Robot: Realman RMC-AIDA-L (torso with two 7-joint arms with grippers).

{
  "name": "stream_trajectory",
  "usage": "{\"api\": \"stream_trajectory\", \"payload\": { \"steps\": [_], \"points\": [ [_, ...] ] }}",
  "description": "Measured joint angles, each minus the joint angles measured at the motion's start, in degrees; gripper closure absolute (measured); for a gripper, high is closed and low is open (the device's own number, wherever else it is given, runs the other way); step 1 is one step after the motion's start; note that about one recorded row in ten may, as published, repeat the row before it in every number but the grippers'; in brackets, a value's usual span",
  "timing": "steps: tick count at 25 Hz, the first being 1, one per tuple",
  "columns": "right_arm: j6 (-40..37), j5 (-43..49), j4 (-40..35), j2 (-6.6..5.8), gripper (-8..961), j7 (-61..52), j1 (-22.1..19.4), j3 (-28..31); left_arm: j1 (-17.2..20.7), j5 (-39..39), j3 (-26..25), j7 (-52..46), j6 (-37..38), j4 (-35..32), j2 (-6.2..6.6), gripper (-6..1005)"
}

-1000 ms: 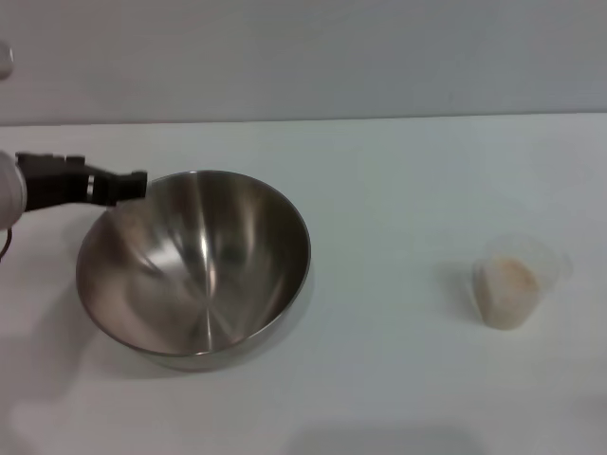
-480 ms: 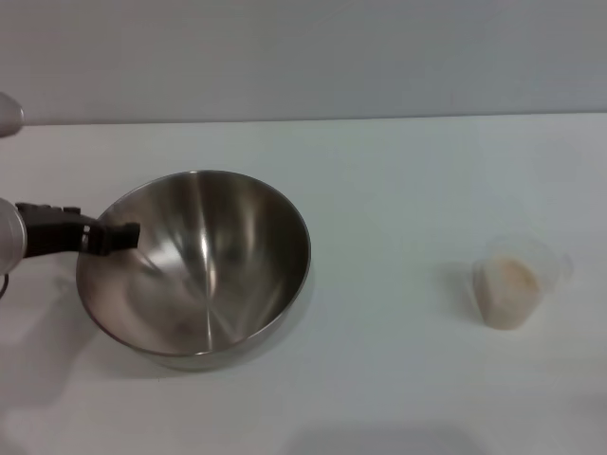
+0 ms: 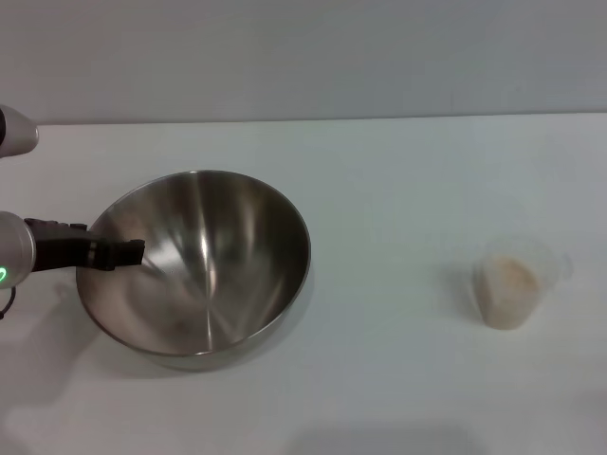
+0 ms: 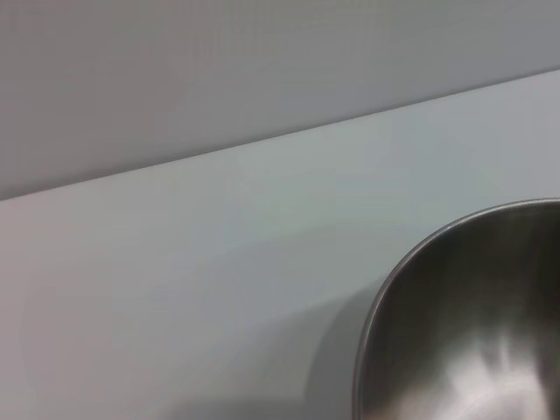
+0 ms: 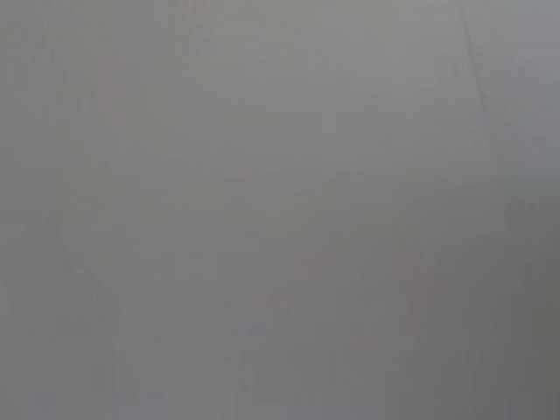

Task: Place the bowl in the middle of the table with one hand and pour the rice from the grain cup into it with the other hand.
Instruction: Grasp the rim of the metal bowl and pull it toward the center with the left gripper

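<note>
On the left half of the plain white matte desk (image 3: pixel 379 171) sits the large round stainless-steel bowl (image 3: pixel 194 265), shiny and brushed inside, upright and with nothing in it. At the bowl's left rim is the left gripper (image 3: pixel 123 253), a dark fingertip reaching in from the robot's left side and lying across the edge, over the inner wall; whether it is clenched on the rim or released cannot be told from these views. The left wrist view shows only the curved steel rim and bare desk beyond it, none of the arm's own fingers. Well apart to the right stands the small clear tapered plastic grain cup (image 3: pixel 513 282), upright, with the pale beige rice (image 3: pixel 510 284) filling roughly its lower half. The right gripper is not in view anywhere; its wrist camera shows only a featureless grey field, so that arm seems parked off to the side. By my reading, the step in hand is the first one: getting hold of the bowl so it can be brought to the middle of the desk, since it lies clearly left of centre. The next move calls for a firm pinch on the thin rim, then a slide or low carry to the right, stopping short of the cup; the smooth steel could slip or tip if held loosely. Pouring has not begun.
</note>
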State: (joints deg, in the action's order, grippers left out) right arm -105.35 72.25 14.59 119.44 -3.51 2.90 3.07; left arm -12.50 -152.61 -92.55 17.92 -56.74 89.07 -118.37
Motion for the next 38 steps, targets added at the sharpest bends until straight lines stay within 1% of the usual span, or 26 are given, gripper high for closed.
{"api": "stream_trajectory", "payload": {
  "steps": [7,22,26,28,38],
  "points": [
    [0.4,0.0,-0.1,0.00,108,0.0,0.1,0.0,-0.8,-0.4,0.0,0.0,0.1,-1.7,-0.02,354],
    [0.5,0.0,-0.1,0.00,108,0.0,0.1,0.0,-1.7,-0.4,0.2,0.2,0.6,-3.1,0.06,389],
    [0.5,0.0,-0.1,0.00,108,0.0,0.1,0.0,-1.7,-0.4,0.2,0.2,0.4,-3.0,0.12,621],
    [0.5,0.0,-0.1,0.00,108,0.0,0.1,0.0,-1.9,-0.5,0.2,0.2,0.4,-3.1,0.18,763],
    [0.5,0.1,-0.1,0.00,108,0.0,0.1,0.0,-2.2,0.1,-0.9,0.9,-0.8,-2.9,0.16,821]
  ]
}}
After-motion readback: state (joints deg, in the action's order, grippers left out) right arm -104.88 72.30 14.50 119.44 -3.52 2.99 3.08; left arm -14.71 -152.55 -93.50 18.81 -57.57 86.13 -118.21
